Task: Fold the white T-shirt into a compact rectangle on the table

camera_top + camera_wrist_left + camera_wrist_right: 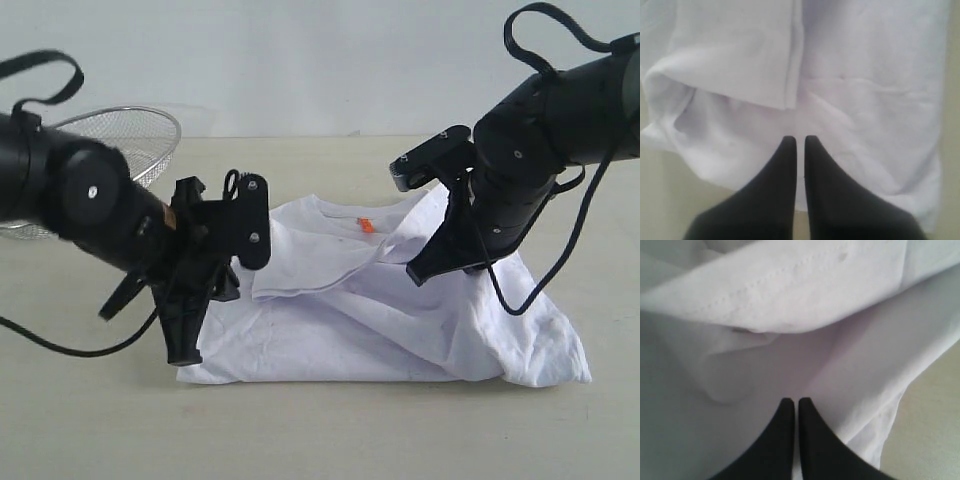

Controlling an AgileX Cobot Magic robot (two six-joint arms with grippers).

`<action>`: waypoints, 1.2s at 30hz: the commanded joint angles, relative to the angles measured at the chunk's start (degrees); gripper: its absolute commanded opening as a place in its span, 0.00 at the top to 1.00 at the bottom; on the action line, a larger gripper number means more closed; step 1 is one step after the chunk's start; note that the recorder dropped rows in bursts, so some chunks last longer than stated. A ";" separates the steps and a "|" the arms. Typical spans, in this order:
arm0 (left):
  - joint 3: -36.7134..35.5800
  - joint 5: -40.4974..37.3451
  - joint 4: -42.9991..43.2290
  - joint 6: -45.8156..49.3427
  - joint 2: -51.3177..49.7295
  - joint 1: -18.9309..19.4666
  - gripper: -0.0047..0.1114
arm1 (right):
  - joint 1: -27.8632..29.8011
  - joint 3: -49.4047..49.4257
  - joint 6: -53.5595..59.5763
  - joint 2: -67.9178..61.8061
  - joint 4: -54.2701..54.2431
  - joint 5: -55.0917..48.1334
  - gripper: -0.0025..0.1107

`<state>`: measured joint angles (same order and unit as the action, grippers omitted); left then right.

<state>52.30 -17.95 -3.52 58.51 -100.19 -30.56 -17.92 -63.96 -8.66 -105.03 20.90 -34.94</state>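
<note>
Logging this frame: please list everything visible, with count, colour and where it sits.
white T-shirt: one, white, wrinkled and partly folded, mid-table.
neck tag: one, orange-red, at the shirt's collar.
table: one, pale beige, under everything.
wire-mesh basket: one, silver, far left of the exterior view, partly behind the left arm.
left gripper: one, black, jaws together, over the shirt's left edge.
right gripper: one, black, jaws together, over the shirt's right side.
</note>
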 commanded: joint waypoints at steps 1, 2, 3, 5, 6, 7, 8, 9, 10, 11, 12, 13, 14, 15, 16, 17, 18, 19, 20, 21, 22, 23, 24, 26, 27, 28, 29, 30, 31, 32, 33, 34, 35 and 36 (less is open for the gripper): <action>-5.97 17.95 7.49 -4.51 -0.14 0.31 0.92 | 0.24 0.19 0.28 0.34 0.56 0.97 0.98; -6.10 19.91 7.37 -4.66 -0.22 0.31 0.92 | 0.24 0.19 0.28 0.34 0.56 1.09 0.98; -6.10 20.75 7.23 -5.59 -0.22 0.31 0.92 | 0.24 0.19 0.28 0.34 0.56 1.09 0.98; -5.83 21.65 5.86 -10.23 -0.22 0.31 0.92 | 0.24 0.19 0.17 0.34 0.56 1.10 0.98; -5.58 21.65 5.28 -11.84 -0.22 0.31 0.92 | 0.24 0.19 0.17 0.34 0.56 1.10 0.98; -5.52 21.65 5.28 -13.36 -0.22 0.31 0.92 | 0.24 0.19 0.17 0.34 0.56 1.10 0.98; -5.52 21.65 5.28 -14.25 -0.22 0.31 0.92 | 0.24 0.19 0.03 0.34 0.56 1.10 0.98; -5.52 21.65 5.28 -14.45 -0.22 0.31 0.92 | 0.24 0.19 -0.04 0.34 0.56 1.10 0.98; -5.52 21.65 5.28 -14.45 -0.22 0.31 0.92 | 0.24 0.19 -0.04 0.34 0.56 1.21 0.98; -5.52 21.34 5.18 -14.93 -0.22 0.31 0.92 | 0.24 0.19 -0.04 0.34 0.56 1.33 0.98; -5.52 21.34 5.18 -15.90 -0.22 0.31 0.92 | 0.24 0.19 -0.04 0.34 0.56 1.58 0.98; -5.52 21.34 5.18 -16.56 -0.22 0.31 0.91 | 0.24 0.19 -0.04 0.34 0.56 1.66 0.98; -5.52 21.34 5.18 -16.87 -0.22 0.31 0.89 | 0.24 0.19 -0.04 0.34 0.56 1.80 0.98; -5.52 21.34 5.18 -17.16 -0.22 0.19 0.86 | 0.24 0.19 -0.04 0.34 0.56 1.80 0.98; -5.52 21.34 5.18 -17.47 -0.22 0.19 0.81 | 0.24 0.19 -0.04 0.34 0.56 1.92 0.98; -5.52 20.84 5.18 -18.53 -0.22 0.19 0.76 | 0.24 0.19 -0.04 0.34 0.56 1.92 0.98; -5.52 19.63 5.18 -19.90 -0.22 0.05 0.71 | 0.24 0.19 -0.04 0.34 0.56 1.92 0.98; -5.52 17.95 5.18 -21.21 -0.22 0.05 0.66 | 0.24 0.19 -0.04 0.34 0.56 1.92 0.98; -5.52 16.27 4.89 -22.19 -0.22 0.05 0.59 | 0.24 0.19 -0.04 0.34 0.56 1.92 0.98; -5.52 14.60 4.49 -22.31 -0.22 0.05 0.54 | 0.24 0.19 -0.24 0.34 0.56 1.83 0.98; -5.52 13.85 4.49 -22.31 -0.22 0.05 0.50 | 0.24 0.19 -0.24 0.34 0.56 1.83 0.98; -5.52 13.72 4.49 -22.31 -0.22 0.05 0.45 | 0.24 0.19 -0.24 0.34 0.56 1.83 0.98; -5.52 14.61 4.39 -22.31 -0.22 0.05 0.42 | 0.24 0.19 -0.26 0.34 0.56 2.15 0.98; -5.52 17.18 4.38 -22.31 -0.22 -0.43 0.40 | 0.24 0.19 -0.26 0.34 0.56 2.71 0.98; -5.52 18.34 4.38 -22.31 -0.22 -0.71 0.40 | 0.24 0.19 -0.26 0.34 0.56 2.96 0.98; -5.52 19.09 4.38 -22.31 -0.22 -1.32 0.40 | 0.24 0.19 -0.26 0.34 0.56 3.10 0.98; -5.52 19.58 4.38 -22.31 -0.37 -1.78 0.40 | 0.24 0.19 -0.38 0.34 0.56 3.25 0.98; -5.29 19.68 4.38 -22.31 -0.73 -2.23 0.40 | 0.24 0.19 -0.38 0.34 0.56 3.25 0.98; -5.30 19.82 4.38 -22.31 -1.22 -2.57 0.40 | 0.24 0.19 -0.38 0.34 0.56 3.25 0.98; -5.26 20.14 4.50 -21.89 -1.92 -2.60 0.40 | 0.24 0.19 -0.38 0.34 0.56 3.25 0.98; -5.26 20.43 4.54 -21.47 -2.61 -2.60 0.40 | 0.24 0.19 -0.38 0.34 0.56 3.25 0.98; -5.26 20.43 4.54 -21.49 -3.20 -2.60 0.41 | 0.24 0.19 -0.36 0.34 0.56 3.16 0.98; -5.26 20.43 4.54 -21.49 -3.82 -2.60 0.41 | 0.24 0.19 -0.36 0.34 0.56 3.16 0.98; -5.26 20.75 4.54 -21.49 -4.36 -2.60 0.41 | 0.24 0.19 -0.36 0.34 0.56 3.16 0.98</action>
<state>46.84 1.79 1.51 36.98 -103.16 -32.82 -17.82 -63.96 -8.99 -105.03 21.04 -31.92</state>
